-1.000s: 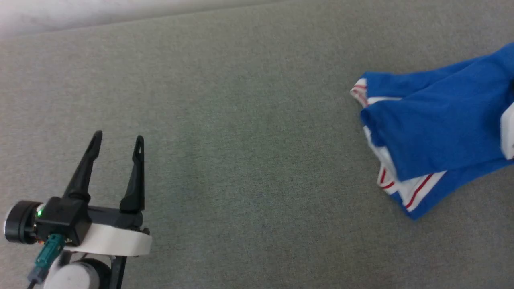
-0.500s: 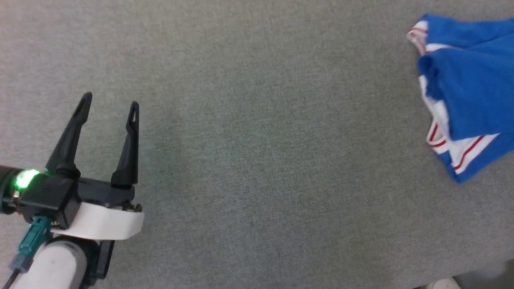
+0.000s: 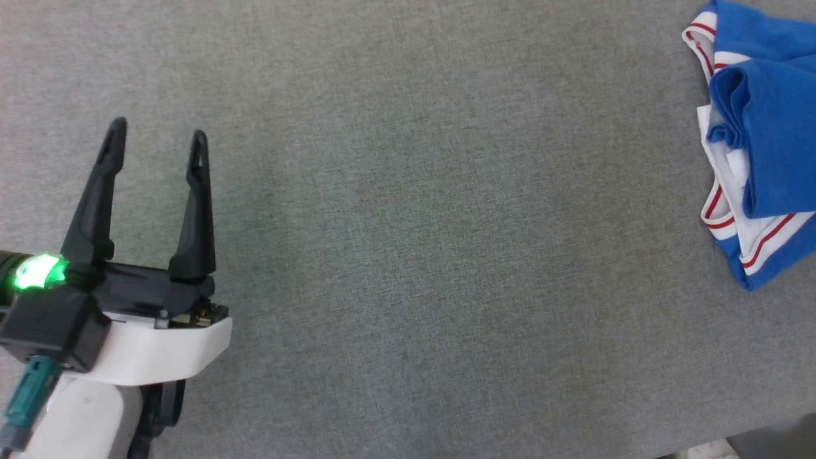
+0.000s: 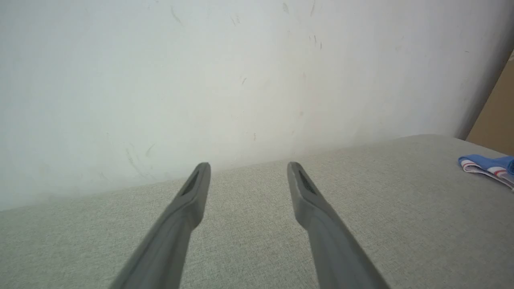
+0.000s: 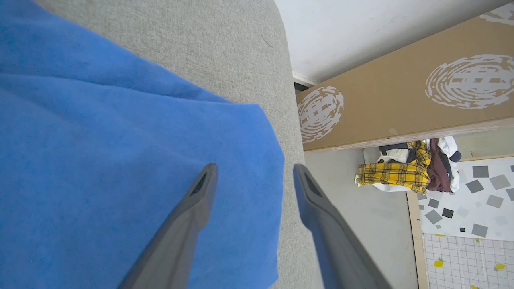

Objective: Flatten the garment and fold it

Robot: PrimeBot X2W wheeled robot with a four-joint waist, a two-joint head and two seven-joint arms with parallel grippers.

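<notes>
While my left end effector (image 3: 158,131) hangs spread and empty, the right end effector (image 5: 255,168) gapes over the garment (image 5: 100,140), clamping nothing; my right wrist view adds a cardboard box (image 5: 401,100).

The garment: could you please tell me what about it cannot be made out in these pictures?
Head view: most of the garment is cut off by the right edge, so its outline and folds cannot be judged.
Left wrist view: a corner of it sits at the right edge, too small for detail.
Right wrist view: its blue cloth runs off the left and bottom edges; whether the right hand touches it cannot be told.
</notes>
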